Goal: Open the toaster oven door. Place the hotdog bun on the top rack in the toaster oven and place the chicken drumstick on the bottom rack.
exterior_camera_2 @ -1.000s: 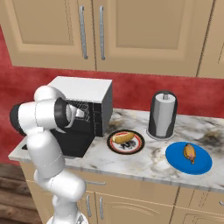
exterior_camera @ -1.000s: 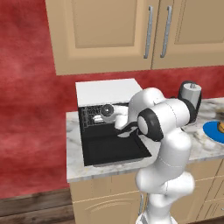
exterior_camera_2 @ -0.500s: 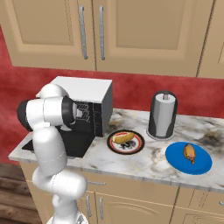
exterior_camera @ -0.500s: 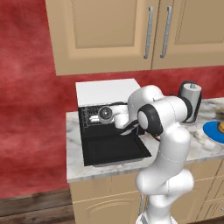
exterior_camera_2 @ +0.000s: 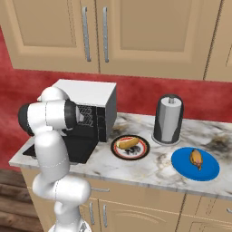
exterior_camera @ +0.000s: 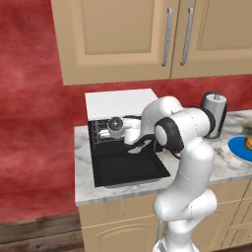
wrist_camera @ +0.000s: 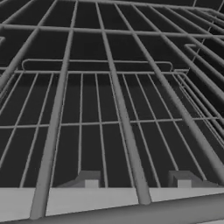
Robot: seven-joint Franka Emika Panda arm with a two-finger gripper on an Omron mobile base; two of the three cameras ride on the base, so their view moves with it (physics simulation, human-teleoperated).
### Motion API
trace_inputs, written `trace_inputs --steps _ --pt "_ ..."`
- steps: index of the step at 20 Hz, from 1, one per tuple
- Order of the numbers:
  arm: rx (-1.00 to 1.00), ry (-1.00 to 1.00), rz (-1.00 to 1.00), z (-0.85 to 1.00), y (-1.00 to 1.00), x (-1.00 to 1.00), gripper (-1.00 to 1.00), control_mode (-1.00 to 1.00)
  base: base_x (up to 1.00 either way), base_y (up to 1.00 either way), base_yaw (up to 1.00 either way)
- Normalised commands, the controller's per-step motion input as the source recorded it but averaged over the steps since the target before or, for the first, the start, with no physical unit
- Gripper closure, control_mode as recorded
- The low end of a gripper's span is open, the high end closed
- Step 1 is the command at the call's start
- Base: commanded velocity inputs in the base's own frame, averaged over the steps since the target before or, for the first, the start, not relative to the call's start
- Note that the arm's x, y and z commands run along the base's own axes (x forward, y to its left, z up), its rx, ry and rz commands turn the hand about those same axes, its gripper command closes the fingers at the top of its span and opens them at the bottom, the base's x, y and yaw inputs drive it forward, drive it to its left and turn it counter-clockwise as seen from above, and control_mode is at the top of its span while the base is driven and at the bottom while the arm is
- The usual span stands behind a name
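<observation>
The toaster oven (exterior_camera: 118,103) (exterior_camera_2: 93,97) stands on the counter with its door (exterior_camera: 130,170) (exterior_camera_2: 80,148) folded down flat. My gripper (exterior_camera: 106,132) (wrist_camera: 135,181) is inside the cavity, low over a wire rack (wrist_camera: 118,109). Its fingertips (wrist_camera: 89,179) stand apart with one rack wire running between them, untouched. I cannot tell which rack this is. The hotdog bun (exterior_camera_2: 128,143) lies on a dark plate (exterior_camera_2: 138,153) right of the oven. The chicken drumstick (exterior_camera_2: 196,158) rests on a blue plate (exterior_camera_2: 183,164) further right.
A paper towel holder (exterior_camera: 214,115) (exterior_camera_2: 168,120) stands behind the plates against the red wall. Wooden cabinets (exterior_camera: 147,37) hang above the oven. The open door reaches almost to the counter's front edge (exterior_camera: 123,192).
The elbow has swung left towards the oven and the hand has settled slightly deeper into the cavity. Bun, drumstick and door have not moved.
</observation>
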Motion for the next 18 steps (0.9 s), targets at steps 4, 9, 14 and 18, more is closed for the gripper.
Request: trace_inputs --steps 4,9,14,18 --pt "-0.06 0.51 -0.02 -0.90 0.00 -0.04 -1.00 -1.00 0.00 0.00 0.00" --pt "-0.08 0.56 -0.01 -0.88 0.00 -0.33 -1.00 -1.00 0.00 0.00 0.00" --pt "-0.05 0.54 -0.02 -0.48 0.00 -0.95 -1.00 -1.00 0.00 0.00 0.00" --pt "-0.03 0.53 -0.03 -0.34 0.00 -1.00 -1.00 -1.00 0.00 0.00 0.00"
